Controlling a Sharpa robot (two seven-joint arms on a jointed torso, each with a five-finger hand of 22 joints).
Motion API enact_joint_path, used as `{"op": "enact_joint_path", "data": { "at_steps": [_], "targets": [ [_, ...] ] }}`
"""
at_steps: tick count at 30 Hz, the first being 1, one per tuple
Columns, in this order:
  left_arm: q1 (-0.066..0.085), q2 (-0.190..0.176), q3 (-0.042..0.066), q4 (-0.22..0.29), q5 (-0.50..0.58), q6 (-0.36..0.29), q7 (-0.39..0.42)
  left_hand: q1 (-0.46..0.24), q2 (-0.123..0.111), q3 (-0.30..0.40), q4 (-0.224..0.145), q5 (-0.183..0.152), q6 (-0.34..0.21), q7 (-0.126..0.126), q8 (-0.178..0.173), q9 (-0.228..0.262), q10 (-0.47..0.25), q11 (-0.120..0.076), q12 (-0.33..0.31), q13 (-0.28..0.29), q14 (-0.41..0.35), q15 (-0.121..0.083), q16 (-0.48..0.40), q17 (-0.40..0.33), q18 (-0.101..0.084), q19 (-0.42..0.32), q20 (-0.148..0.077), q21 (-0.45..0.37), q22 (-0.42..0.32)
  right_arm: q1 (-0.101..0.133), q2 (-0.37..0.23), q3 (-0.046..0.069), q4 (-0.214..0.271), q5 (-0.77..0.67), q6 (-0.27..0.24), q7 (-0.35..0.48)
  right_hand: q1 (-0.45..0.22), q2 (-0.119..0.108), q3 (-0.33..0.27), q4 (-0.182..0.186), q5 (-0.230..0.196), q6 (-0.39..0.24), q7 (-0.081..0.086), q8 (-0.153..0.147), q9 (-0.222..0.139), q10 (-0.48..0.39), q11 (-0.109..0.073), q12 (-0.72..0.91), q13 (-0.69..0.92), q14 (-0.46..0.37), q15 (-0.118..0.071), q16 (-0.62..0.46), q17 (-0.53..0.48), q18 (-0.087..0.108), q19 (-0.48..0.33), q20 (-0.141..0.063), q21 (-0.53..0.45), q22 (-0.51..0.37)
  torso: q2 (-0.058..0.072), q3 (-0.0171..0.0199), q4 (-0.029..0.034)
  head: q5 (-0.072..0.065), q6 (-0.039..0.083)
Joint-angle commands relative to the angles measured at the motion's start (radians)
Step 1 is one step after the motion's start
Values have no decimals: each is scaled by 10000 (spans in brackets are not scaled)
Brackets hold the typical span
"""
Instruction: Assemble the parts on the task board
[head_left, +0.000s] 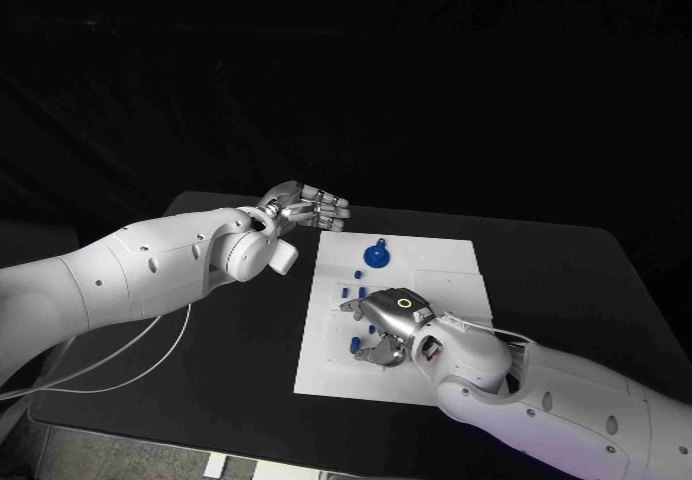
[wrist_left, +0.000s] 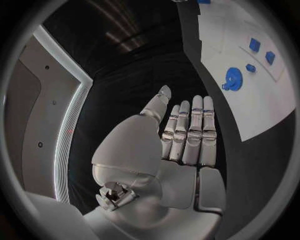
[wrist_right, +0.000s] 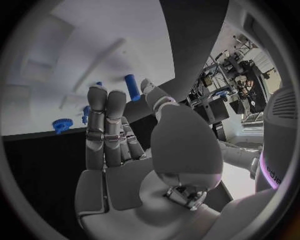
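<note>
Black table (head_left: 577, 270) carries the white task board (head_left: 433, 255) in its middle, with dark background all around.

On the far half of the task board, near its middle, lies a round blue part like a gear (head_left: 376, 258); it shows also in the left wrist view (wrist_left: 232, 79). Closer to the near edge, toward the board's left side, lie some small blue parts (head_left: 348, 291), partly covered by the right hand.

Left hand (head_left: 303, 207) hangs over the table just beyond the far left corner of the board, apart from it. In the left wrist view its fingers (wrist_left: 190, 132) are straight, side by side, and hold nothing, so this hand is open and empty.

Right hand (head_left: 392, 325) is low over the near left part of the board. In the right wrist view a blue cylinder part (wrist_right: 130, 86) stands just at the tips of the fingers (wrist_right: 103, 120) and the thumb, but I cannot tell if the hand pinches it or is only close to it. The same blue gear-like part (wrist_right: 62, 124) is seen near the board's edge there.

White cables (head_left: 116, 365) lie on the table's left side under the left arm.
</note>
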Motion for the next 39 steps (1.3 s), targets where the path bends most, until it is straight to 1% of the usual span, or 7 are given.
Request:
{"op": "enact_joint_path", "data": {
  "at_steps": [1,9,15,19,23,30,39],
  "targets": [
    [6,-7,7,4,25,184,26,-70,-4,-6,76,-30,-61,-29,-14,-6,-64,-15,-8,-4,-50,-26,-28,5,-20,73,10,14,-14,-3,-205,177,261,308,-645,-34,-84,99,-63,51,-51,455,32,19,37,302,-59,115,-4,35,-30,56,-13,49,461,11,134,-8,0,-3,-3,-65,45],
    [5,-95,7,67,10,344,300,-39,-65,-73,127,-38,-66,-27,-16,-7,-62,-17,-7,-3,-49,-25,-28,7,-21,87,13,6,-77,14,-1243,1238,710,2151,-938,-51,-838,1280,532,590,-32,3540,-2,354,198,2569,-634,540,-14,153,-347,172,13,-221,504,-203,812,146,-7,-29,-59,-300,125],
    [4,-327,9,317,-57,396,808,-69,-199,-161,119,129,-60,-33,-7,-4,-28,-24,-1,-2,-68,-13,-25,10,-59,24,38,-39,-155,50,-2423,1740,1012,4124,-578,-239,-1103,1023,1188,468,-26,4167,-220,210,244,4151,-1089,738,222,152,-650,273,83,-438,502,-509,1238,267,-7,-22,-171,-439,179],
    [-2,-412,9,348,-58,341,911,-114,-279,-211,134,172,-75,-26,-14,-6,-36,-17,-4,-1,-64,-9,-27,11,-66,44,37,-36,-213,76,-2910,1834,1010,5272,-72,-380,-1237,1126,215,232,-30,4787,-490,107,336,4950,-1471,2444,1718,157,-915,267,107,-774,483,-830,1352,283,-42,-10,-264,-510,215],
    [-44,-482,8,379,-28,331,976,-131,-270,-221,168,152,-86,-27,-14,-6,-37,-18,-3,0,-59,-10,-27,11,-68,62,36,-35,-282,88,-3346,1880,925,6228,953,-911,-1752,1250,-803,933,179,4748,-547,97,540,2557,-1496,7374,7099,-131,-925,1276,1244,-982,492,-918,2357,708,-72,1,-318,-570,224],
    [-138,-529,8,427,24,385,1022,-158,-244,-252,238,467,-100,-24,-15,-6,-48,-16,-4,-1,-67,-10,-28,11,-69,82,34,-33,-375,49,-3777,1897,660,7027,2941,-2756,-1782,1487,-1320,1173,1433,4753,-605,87,1088,3210,-1536,8178,9662,-96,-932,2005,2825,-987,500,-892,3571,1411,-113,16,-376,-594,176],
    [-194,-514,6,423,33,508,963,-241,-329,-413,399,192,-126,-17,-10,-4,-75,-2,1,2,-81,10,-26,16,-73,105,58,-35,-559,-116,-3832,1853,613,7329,3602,-3728,-2515,1373,-990,1470,823,4709,-590,91,1162,3424,-1522,7904,10222,18,-915,2131,3433,-983,558,-869,3923,1673,-112,-18,-392,-657,202]
  ]
}}
